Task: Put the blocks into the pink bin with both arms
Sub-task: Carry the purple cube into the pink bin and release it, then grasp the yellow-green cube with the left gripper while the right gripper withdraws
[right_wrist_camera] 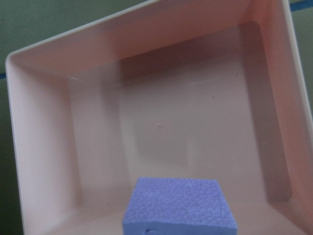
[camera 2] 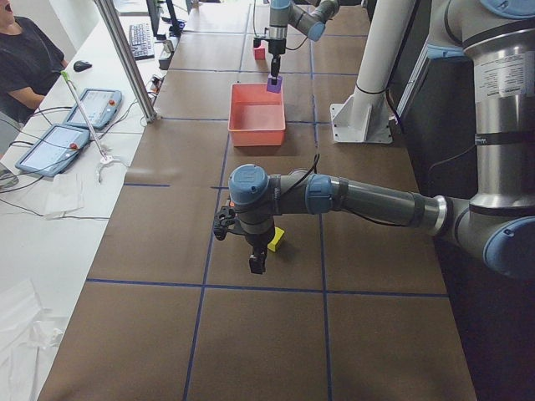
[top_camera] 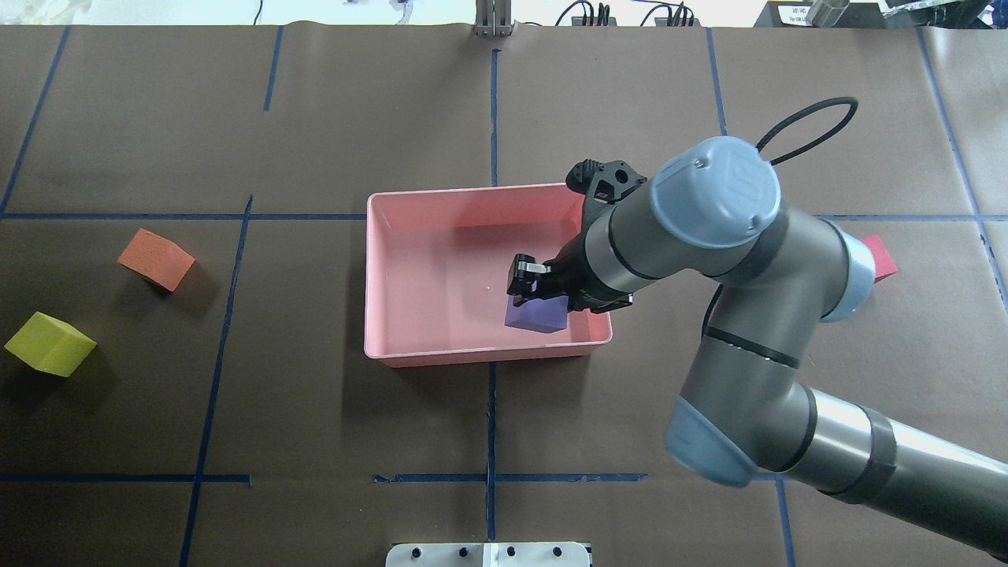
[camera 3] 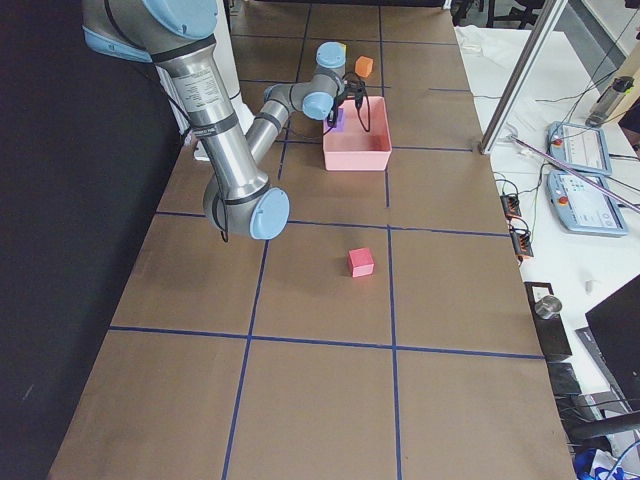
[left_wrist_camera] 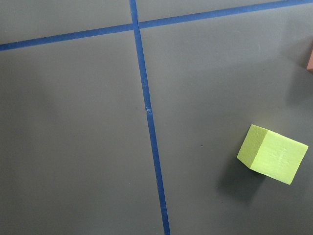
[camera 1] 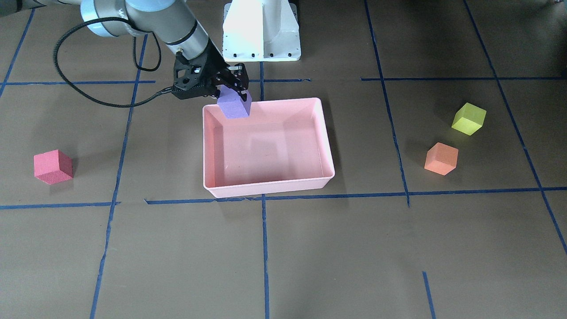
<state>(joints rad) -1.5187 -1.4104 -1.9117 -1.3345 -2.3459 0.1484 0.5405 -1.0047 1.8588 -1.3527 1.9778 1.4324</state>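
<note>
Clamping the purple block (camera 1: pixel 234 107) over the pink bin (camera 1: pixel 266 188) with our right gripper (camera 1: pixel 233 94), we are leaving red-pink (camera 1: pixel 53 166), yellow-green (camera 1: pixel 468 118) and orange (camera 1: pixel 441 158) blocks out; left gripper (camera 2: pixel 257 264) is empty, though whether it is open we cannot tell.

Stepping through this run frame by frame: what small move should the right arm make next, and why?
Probably open the right pincer and let the purple block drop: it hangs clamped above the pink bin, seemingly inside the rim near the robot-side corner, with bare bin floor beneath it.

block (top_camera: pixel 537 316) over bin (top_camera: pixel 425 268); two blocks (top_camera: pixel 156 259) (top_camera: pixel 50 343) left; fourth block (top_camera: pixel 882 264) right
</note>
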